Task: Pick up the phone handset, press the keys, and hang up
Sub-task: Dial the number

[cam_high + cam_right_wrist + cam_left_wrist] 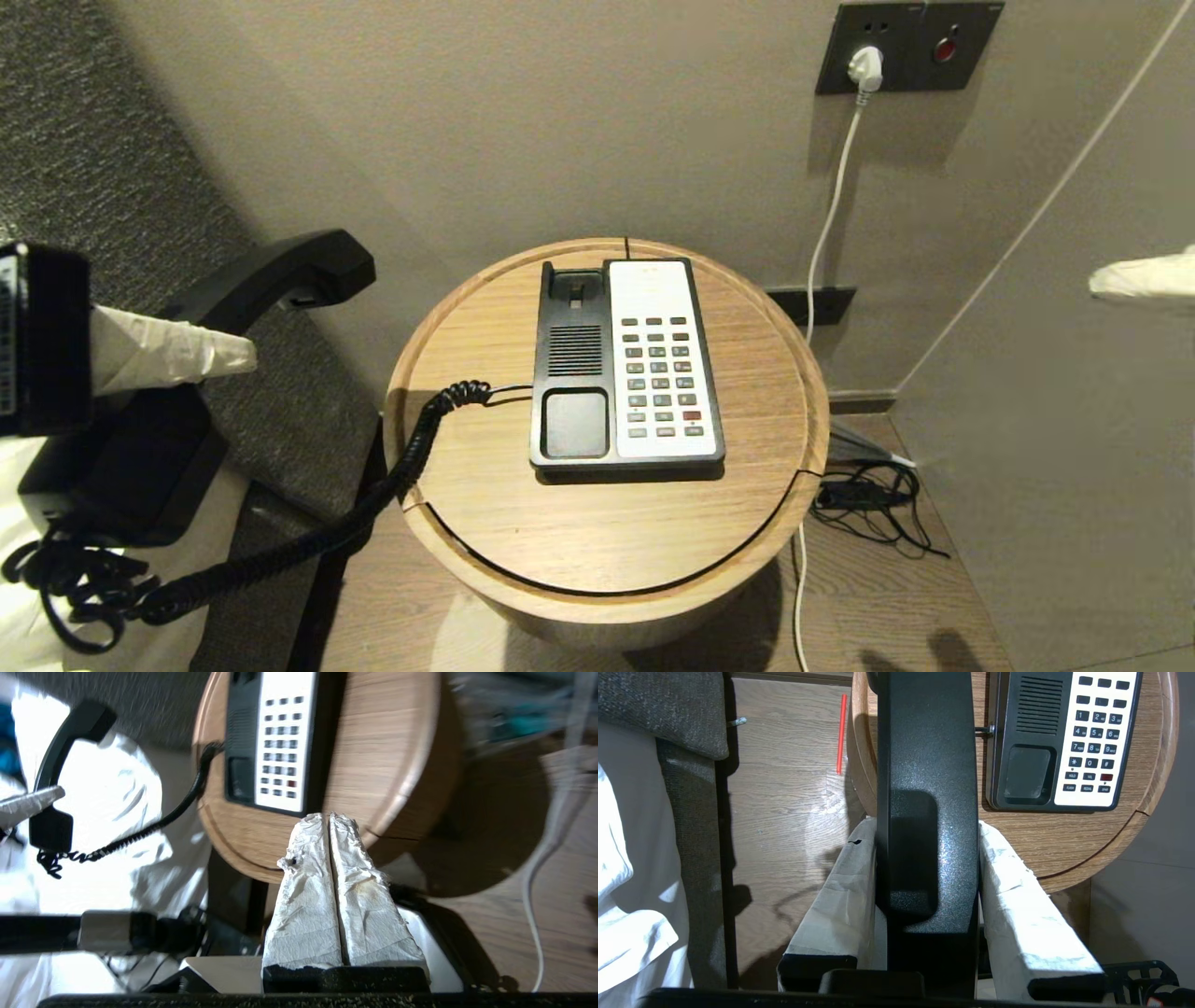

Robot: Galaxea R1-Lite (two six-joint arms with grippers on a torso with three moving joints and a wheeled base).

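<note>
The black phone handset (280, 275) hangs in the air left of the round wooden table (747, 411), off its cradle. My left gripper (238, 355) is shut on the handset (927, 812), its white-wrapped fingers (1008, 877) pressing both sides. The black coiled cord (392, 476) runs from the handset down to the phone base (625, 364), which sits on the table with its keys (661, 378) facing up. My right gripper (329, 816) is shut and empty, near the table's edge, with the keys (280, 746) ahead of it. Its tip (1144, 277) shows at the right edge of the head view.
A white plug (865, 67) sits in the wall socket behind the table, and its cable (822, 243) drops to the floor, where black wires (873, 504) lie tangled. White bedding (126, 812) and a grey upholstered panel (84, 168) lie left of the table.
</note>
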